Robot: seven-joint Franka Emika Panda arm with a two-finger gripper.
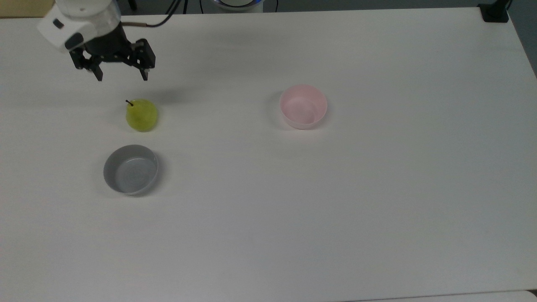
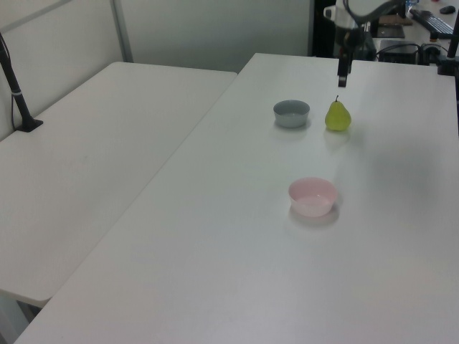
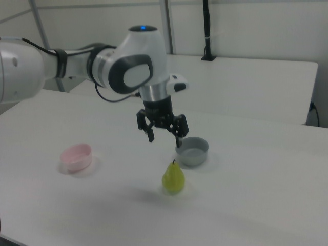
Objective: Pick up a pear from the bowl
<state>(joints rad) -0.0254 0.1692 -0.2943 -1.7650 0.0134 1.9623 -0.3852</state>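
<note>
Claw (image 1: 121,78) hangs wide open above the pear (image 1: 142,115), which stands upright on the table (image 1: 377,188), well apart from the pink bowl (image 1: 303,106).

pear (image 1: 142,115): yellow-green, dark stem | bowl (image 1: 303,106): pale pink | second bowl (image 1: 131,169): grey | table (image 1: 335,209): white | claw (image 1: 122,77): black
</note>
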